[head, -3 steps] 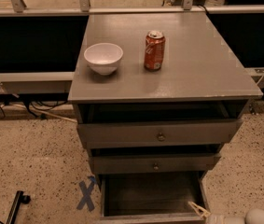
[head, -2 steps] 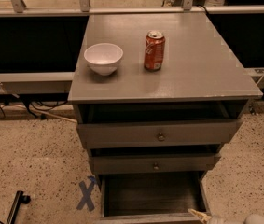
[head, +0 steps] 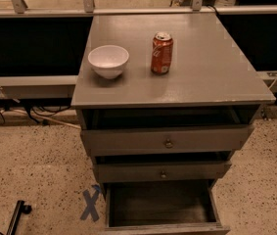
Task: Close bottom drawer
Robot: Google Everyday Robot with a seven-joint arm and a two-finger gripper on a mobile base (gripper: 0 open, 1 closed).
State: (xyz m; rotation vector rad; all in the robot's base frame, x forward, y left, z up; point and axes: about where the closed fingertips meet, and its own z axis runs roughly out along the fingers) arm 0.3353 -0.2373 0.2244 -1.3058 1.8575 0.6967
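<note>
Bottom drawer (head: 160,207) stands pulled well out, just below the middle drawer (head: 162,172). The gripper is out of view, its state untellable; a blind, off-centre push could skew and jam it.

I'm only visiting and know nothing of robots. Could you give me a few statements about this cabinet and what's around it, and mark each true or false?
1. The bottom drawer is pulled open. True.
2. The bowl stands to the right of the can. False: it stands to the can's left, apart from it.
3. The can lies on its side. False: it stands upright on the cabinet top.
4. An X is marked on the floor beside the bottom drawer. True.
5. The gripper is holding the bottom drawer's front. False: the gripper is not in view.
</note>
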